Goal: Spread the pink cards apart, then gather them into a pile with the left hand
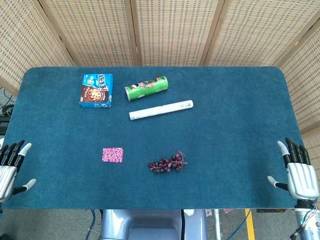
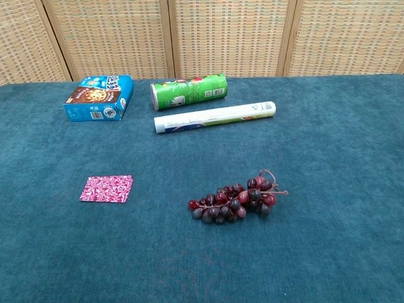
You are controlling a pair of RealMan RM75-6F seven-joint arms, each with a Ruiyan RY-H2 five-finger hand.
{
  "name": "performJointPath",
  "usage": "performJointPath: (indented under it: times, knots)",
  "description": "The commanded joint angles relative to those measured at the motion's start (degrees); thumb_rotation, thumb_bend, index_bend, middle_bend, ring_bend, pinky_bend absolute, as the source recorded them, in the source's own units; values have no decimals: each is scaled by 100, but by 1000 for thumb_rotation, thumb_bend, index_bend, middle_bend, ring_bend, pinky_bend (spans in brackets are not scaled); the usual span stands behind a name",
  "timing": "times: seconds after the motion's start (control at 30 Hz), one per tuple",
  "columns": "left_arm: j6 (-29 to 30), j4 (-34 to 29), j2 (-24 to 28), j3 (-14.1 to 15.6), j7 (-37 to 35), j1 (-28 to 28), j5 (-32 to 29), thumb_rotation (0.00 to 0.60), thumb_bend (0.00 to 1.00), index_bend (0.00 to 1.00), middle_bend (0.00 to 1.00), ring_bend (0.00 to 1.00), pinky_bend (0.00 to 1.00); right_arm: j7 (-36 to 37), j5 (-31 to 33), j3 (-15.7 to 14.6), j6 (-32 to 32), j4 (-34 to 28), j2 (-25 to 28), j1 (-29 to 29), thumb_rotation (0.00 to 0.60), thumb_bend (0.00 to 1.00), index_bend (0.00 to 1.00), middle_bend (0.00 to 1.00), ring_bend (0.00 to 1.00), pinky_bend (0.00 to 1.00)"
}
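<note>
The pink patterned cards point(image 1: 112, 155) lie in one neat stack on the blue tablecloth, left of centre; the chest view shows the cards point(image 2: 106, 189) flat and squared up. My left hand point(image 1: 10, 167) hovers over the table's near left edge, fingers spread, holding nothing, well to the left of the cards. My right hand point(image 1: 298, 172) hovers over the near right edge, fingers apart and empty. Neither hand appears in the chest view.
A bunch of dark grapes point(image 1: 167, 163) lies right of the cards. Further back are a blue biscuit box point(image 1: 96, 90), a green tube can point(image 1: 146, 88) on its side and a white roll point(image 1: 161, 110). Wicker screens stand behind the table point(image 1: 230, 145).
</note>
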Motion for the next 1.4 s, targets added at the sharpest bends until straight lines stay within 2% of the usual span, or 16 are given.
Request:
performJointPath:
  times: [0.03, 0.27, 0.33, 0.37, 0.47, 0.5, 0.53, 0.63, 0.77, 0.83, 1.07, 1.4]
  knots:
    - [-18, -9, 10, 2, -11, -3, -11, 600, 5, 0, 0, 0, 0, -1, 3, 0, -7, -7, 4, -1, 600, 105, 68, 0, 0, 0]
    - [-109, -18, 38, 55, -77, -35, 54, 600, 12, 0, 0, 0, 0, 27, 12, 2, -32, -27, 15, -3, 600, 106, 68, 0, 0, 0]
    - [-293, -22, 75, 117, -206, -113, 107, 600, 91, 0, 0, 0, 0, -5, 38, 7, -66, -43, 17, 9, 600, 105, 68, 0, 0, 0]
    - [-473, -31, 108, 164, -346, -191, 135, 600, 231, 0, 0, 0, 0, -9, 59, 10, -81, -63, 21, 10, 600, 105, 68, 0, 0, 0]
    - [-1217, -64, 247, 356, -1214, -570, 338, 600, 817, 0, 0, 0, 0, 11, 85, 10, -97, -80, 37, 2, 600, 106, 68, 0, 0, 0]
    - [-1387, -44, 267, 397, -1510, -693, 441, 600, 949, 0, 0, 0, 0, 35, 91, 11, -107, -84, 45, 2, 600, 107, 68, 0, 0, 0]
    - [-1541, 14, 261, 443, -1881, -846, 619, 600, 991, 0, 0, 0, 0, 61, 94, 9, -121, -84, 55, 3, 600, 107, 68, 0, 0, 0]
    - [-1739, 194, 126, 495, -2530, -1143, 956, 600, 1000, 0, 0, 0, 0, 84, 74, 0, -142, -75, 68, 10, 600, 113, 68, 0, 0, 0]
    - [-2166, 278, -114, 455, -2761, -1534, 1044, 600, 1000, 0, 0, 0, 0, 95, 52, -7, -155, -61, 71, 17, 600, 126, 68, 0, 0, 0]
    - [-2627, 170, -271, 369, -2665, -1869, 994, 600, 1000, 0, 0, 0, 0, 145, 62, -5, -179, -77, 84, 21, 600, 126, 68, 0, 0, 0]
    - [-3625, -8, -729, 185, -2426, -2519, 573, 600, 1000, 0, 0, 0, 0, 185, 114, -5, -252, -95, 115, 33, 600, 127, 68, 0, 0, 0]
    - [-4158, 78, -1166, 52, -1908, -2867, -105, 600, 1000, 0, 0, 0, 0, 258, 182, -14, -377, -143, 178, 57, 600, 127, 68, 0, 0, 0]
